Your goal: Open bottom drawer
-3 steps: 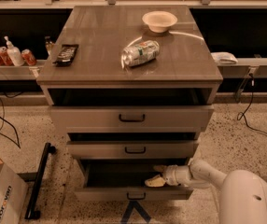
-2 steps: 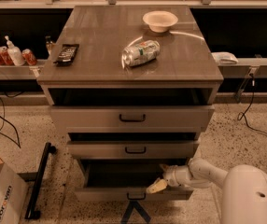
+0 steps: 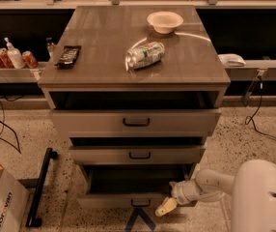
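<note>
The bottom drawer is the lowest of three grey-beige fronts on the cabinet. It stands pulled out, with its dark inside showing above the front. Its small black handle is at the centre. My gripper has a yellowish tip and sits low, just right of that handle, at the front's right part. The white arm reaches in from the lower right.
The top drawer and middle drawer are also partly open. A tipped can, a white bowl and a black remote lie on the cabinet top. A cardboard box and a black bar are on the floor at left.
My gripper has moved toward the camera, from the bottom drawer's opening to its front. The drawers look about the same.
</note>
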`<action>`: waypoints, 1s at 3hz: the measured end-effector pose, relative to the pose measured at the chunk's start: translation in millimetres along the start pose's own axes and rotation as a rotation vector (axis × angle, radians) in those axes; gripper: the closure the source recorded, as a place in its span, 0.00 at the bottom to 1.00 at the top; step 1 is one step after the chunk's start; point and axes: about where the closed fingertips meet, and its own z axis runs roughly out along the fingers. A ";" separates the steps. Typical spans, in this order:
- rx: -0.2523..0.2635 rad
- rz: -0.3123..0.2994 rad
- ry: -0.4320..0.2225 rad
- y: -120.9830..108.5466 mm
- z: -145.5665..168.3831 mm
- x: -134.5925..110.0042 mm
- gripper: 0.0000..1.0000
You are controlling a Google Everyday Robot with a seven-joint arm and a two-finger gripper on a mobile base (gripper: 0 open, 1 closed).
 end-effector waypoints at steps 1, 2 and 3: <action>-0.044 0.075 0.046 27.6 6.3 33.2 0.16; -0.058 0.101 0.059 35.0 7.0 40.2 0.40; -0.058 0.102 0.059 35.4 6.4 39.8 0.63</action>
